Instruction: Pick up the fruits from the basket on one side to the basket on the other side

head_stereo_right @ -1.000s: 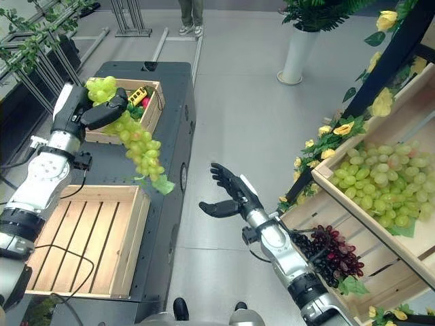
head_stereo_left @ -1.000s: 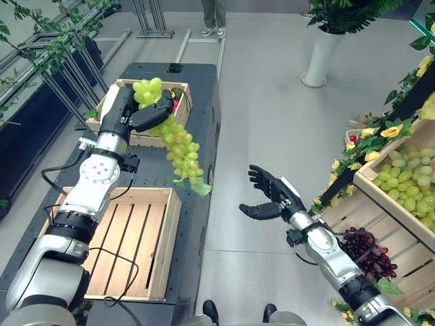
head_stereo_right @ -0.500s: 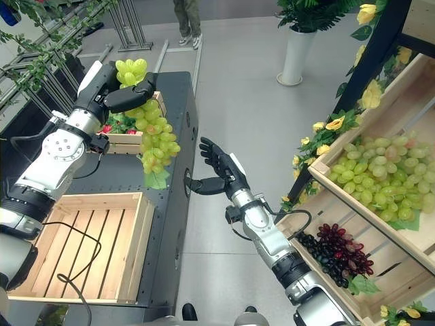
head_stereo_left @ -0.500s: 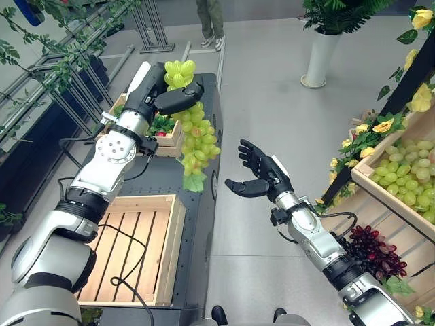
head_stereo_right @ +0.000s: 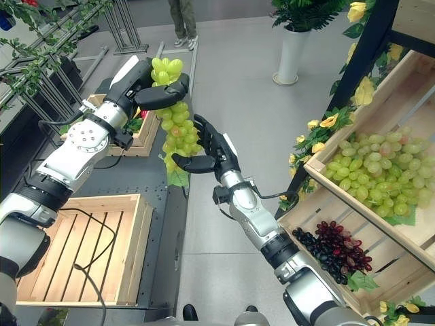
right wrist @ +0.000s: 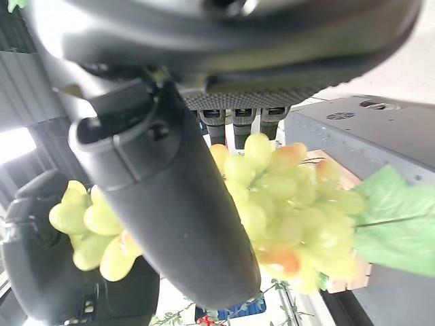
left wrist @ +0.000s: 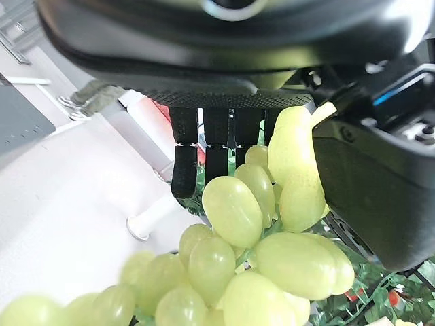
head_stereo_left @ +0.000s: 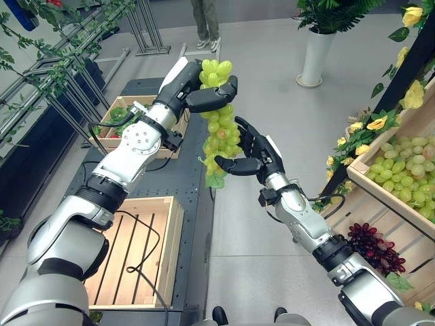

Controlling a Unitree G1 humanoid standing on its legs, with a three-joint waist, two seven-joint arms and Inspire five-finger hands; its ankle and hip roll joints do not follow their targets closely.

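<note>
The bunch of green grapes hung in the air over the right edge of the dark cart, between the two arms. The left hand gripped it at the top, thumb and fingers curled round the uppermost grapes, so the rest dangled freely with a green leaf at the bottom. The right hand sat against the lower half of the bunch, fingers spread and only loosely bent behind it and the thumb reaching across the front; it cupped the grapes without clamping them.

The bunch looked soft and floppy, likely to swing and sag when moved, and single grapes could probably pull off under a hard squeeze. The crown, where the stem gathers, seemed the firmest place to hold; a second hand would do better under the middle as a cradle than as a pinch.

On the far left of the cart stood a wooden crate with greenery and something red inside, and nearer was a slatted crate. To the right, sloping wooden shelves held more green grapes and dark red grapes among yellow flowers.
</note>
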